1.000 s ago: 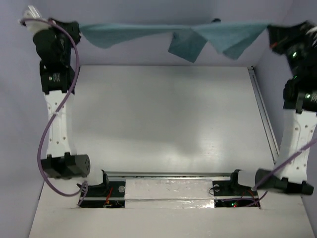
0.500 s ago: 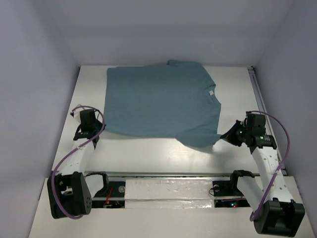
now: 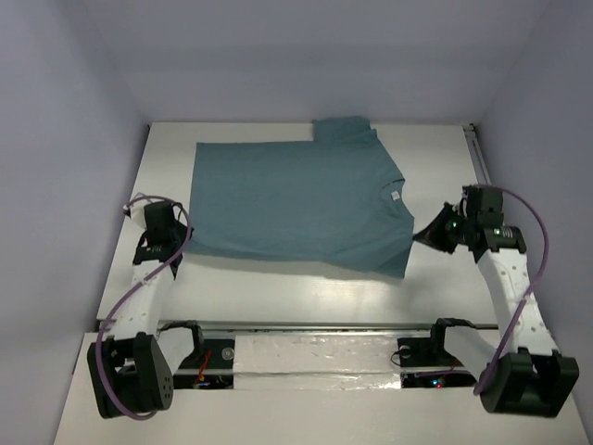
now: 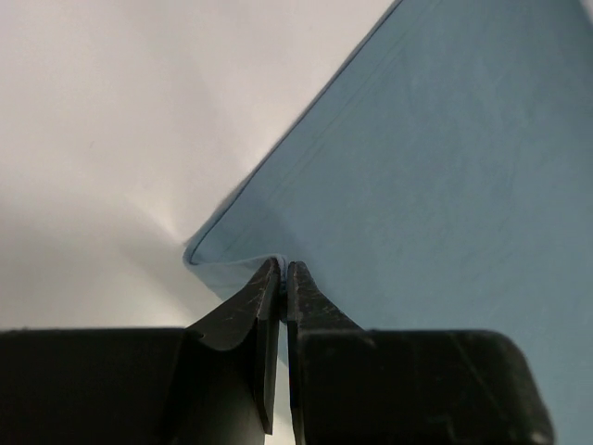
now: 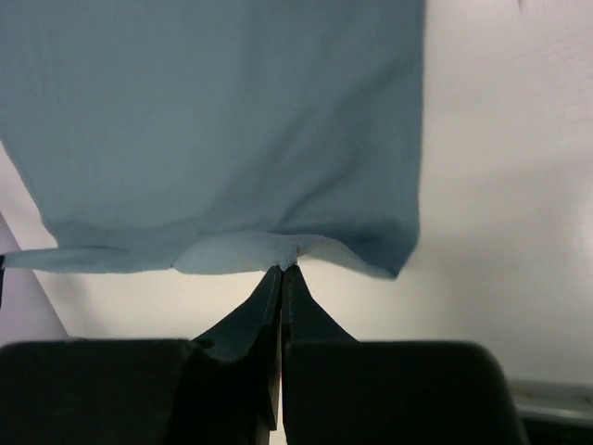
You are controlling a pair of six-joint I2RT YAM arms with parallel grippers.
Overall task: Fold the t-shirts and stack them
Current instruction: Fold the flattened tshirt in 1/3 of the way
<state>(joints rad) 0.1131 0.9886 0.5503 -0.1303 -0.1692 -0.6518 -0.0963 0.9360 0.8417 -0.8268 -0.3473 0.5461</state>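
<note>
A plain teal t-shirt (image 3: 296,199) is spread over the white table (image 3: 278,297), its near edge still held up off it, its neck with a small white label (image 3: 394,197) pointing right. One sleeve (image 3: 343,128) sticks out at the far edge. My left gripper (image 3: 185,245) is shut on the shirt's near left corner; in the left wrist view the fabric (image 4: 445,167) is pinched at the gripper's (image 4: 283,267) tips. My right gripper (image 3: 422,237) is shut on the near right edge. The right wrist view has the cloth (image 5: 213,120) bunched at this gripper's (image 5: 283,269) tips.
A metal rail (image 3: 482,171) runs along the table's right edge. Lilac walls close in the back and both sides. The arm bases and a shiny strip (image 3: 315,352) sit at the near edge.
A second ago the shirt hung stretched between both grippers, raised at the far back. Both arms have come down and toward the near side, and the shirt's far part now lies on the table, its near edge still held above it.
</note>
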